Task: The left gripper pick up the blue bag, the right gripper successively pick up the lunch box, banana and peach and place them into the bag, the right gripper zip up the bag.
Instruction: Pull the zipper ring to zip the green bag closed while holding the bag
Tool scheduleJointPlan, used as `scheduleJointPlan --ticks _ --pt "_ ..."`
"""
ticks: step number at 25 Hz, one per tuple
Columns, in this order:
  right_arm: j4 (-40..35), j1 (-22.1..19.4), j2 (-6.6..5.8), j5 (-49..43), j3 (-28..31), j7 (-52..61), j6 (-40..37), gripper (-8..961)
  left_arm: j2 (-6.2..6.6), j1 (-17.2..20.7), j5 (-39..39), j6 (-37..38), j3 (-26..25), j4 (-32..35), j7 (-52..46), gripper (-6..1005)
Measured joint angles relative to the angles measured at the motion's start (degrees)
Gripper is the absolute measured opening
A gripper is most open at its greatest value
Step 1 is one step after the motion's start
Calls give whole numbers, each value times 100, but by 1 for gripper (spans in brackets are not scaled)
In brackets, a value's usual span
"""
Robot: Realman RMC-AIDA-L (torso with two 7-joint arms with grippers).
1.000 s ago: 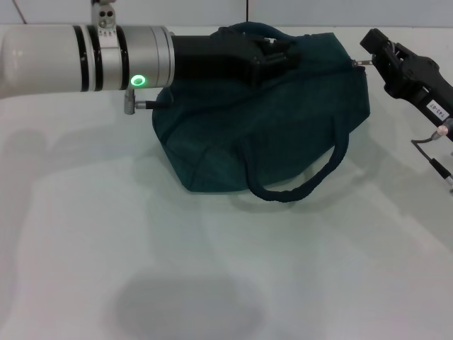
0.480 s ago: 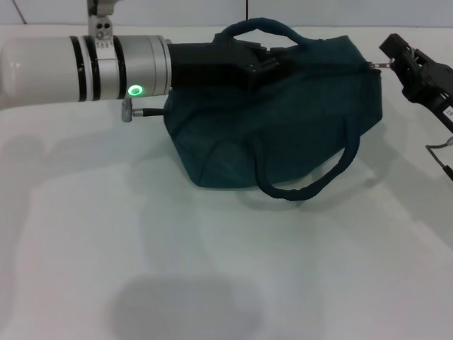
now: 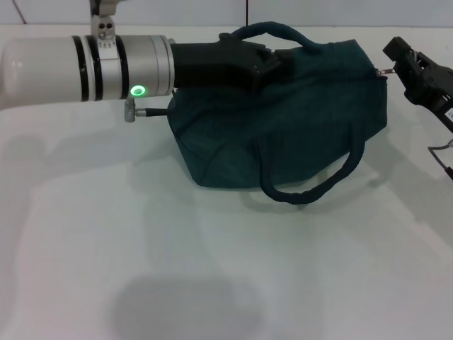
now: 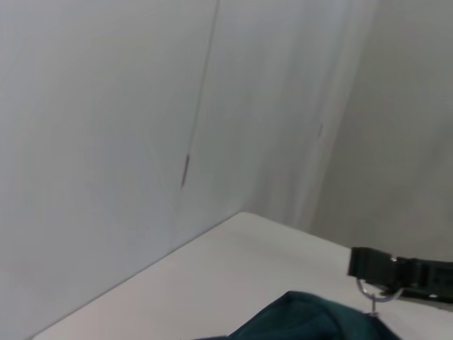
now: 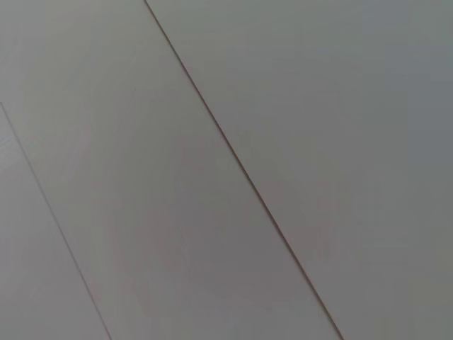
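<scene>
While your left arm reaches across the white table (image 3: 141,248) from the left side of the head view, its left gripper (image 3: 272,60) sits on the top of the blue bag (image 3: 297,120), right at the base of the upper carry handle (image 3: 272,30). Its dark fingers press into the fabric there, but you cannot tell from the pictures whether they are clamped on the cloth or merely resting against it. A green light (image 3: 137,91) glows on the silver wrist ring of that arm.

You see the bag lying near the far edge of the table, bulging and closed along its top as far as the head view shows. Its second handle (image 3: 311,180) droops in a loop over the near side and touches the tabletop.

Your right gripper (image 3: 396,62) is at the bag's right end, level with its top corner. A small metal zipper pull (image 3: 383,72) stands between the fingertips and the bag's corner, and the tips appear pinched on it with only a narrow gap. The left wrist view shows the same thing from the other side: the dark tip of the right gripper (image 4: 369,265) with the metal ring of the pull (image 4: 374,297) hanging just below it, above the bag's (image 4: 311,319) edge.

Your right wrist view shows only plain grey panels (image 5: 226,170) crossed by thin seams.
</scene>
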Motion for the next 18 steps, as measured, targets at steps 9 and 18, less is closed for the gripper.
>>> scheduleJointPlan --ticks 9,18 --pt "-27 30 0 1 -27 8 13 30 -34 -133 -50 75 28 2 -139 206" --pt "-42 38 0 -2 -17 6 15 32 -10 -473 249 20 252 10 -626 520"
